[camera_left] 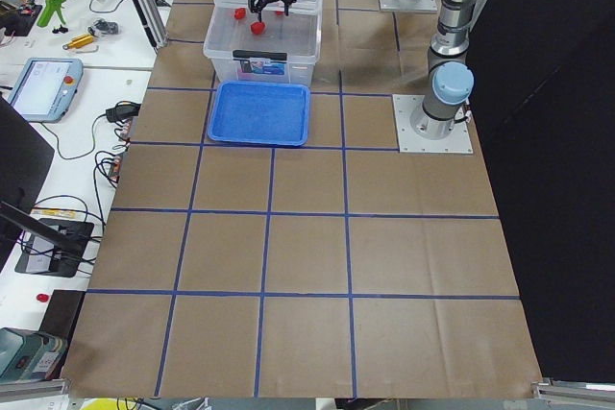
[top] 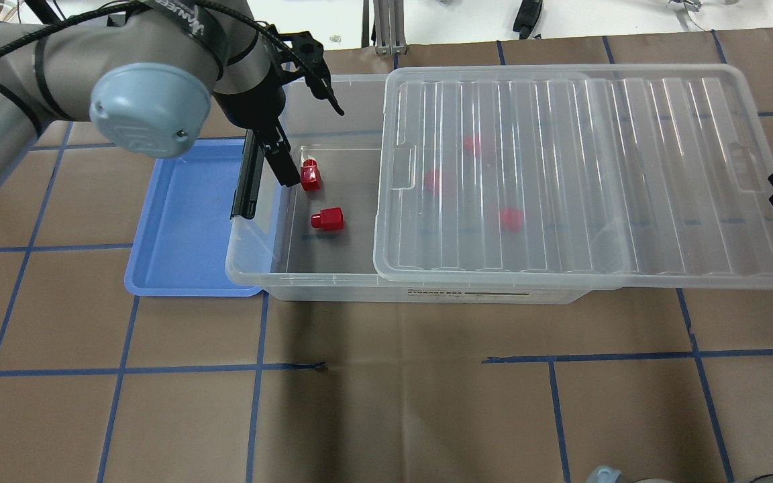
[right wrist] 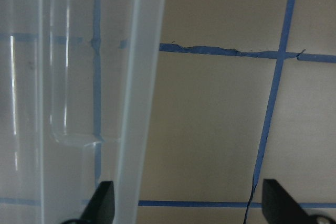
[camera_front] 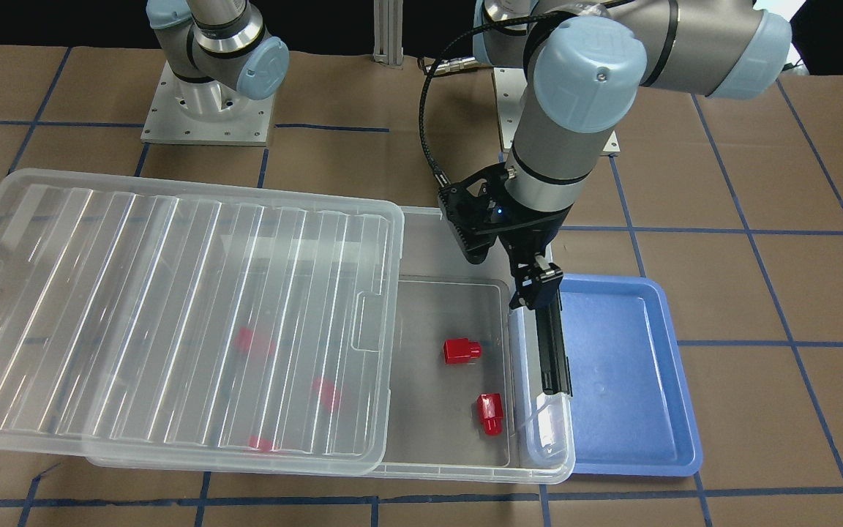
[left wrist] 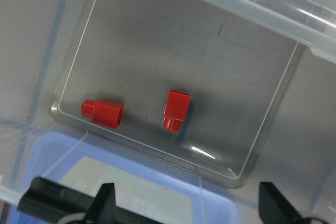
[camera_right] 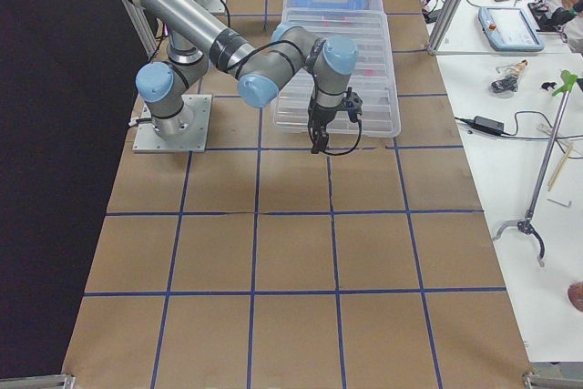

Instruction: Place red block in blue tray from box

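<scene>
Box (top: 427, 293): clear bin on the table, long side across the robot's front; black latch bar (camera_front: 555, 351) at the end on the robot's left.
Lid (top: 594, 174): ribbed and clear, offset toward the robot's right. It covers most of the box, overhangs its right end and leaves the left end uncovered.
Blocks: two lie uncovered on the box floor, apart from each other. The red block (top: 311, 176) is nearer the latch end, the second block (top: 327, 219) just beside it; three more show only as red blurs (top: 433, 180) under the lid.
Blue tray (top: 185, 221): just beside the box's left end.
Left gripper (camera_front: 496, 282): hangs over the uncovered end – jaws spread wide, gripping nothing.
Right gripper (right wrist: 189, 205): at the lid's right end – jaws spread, gripping nothing, lid edge beside one finger.
</scene>
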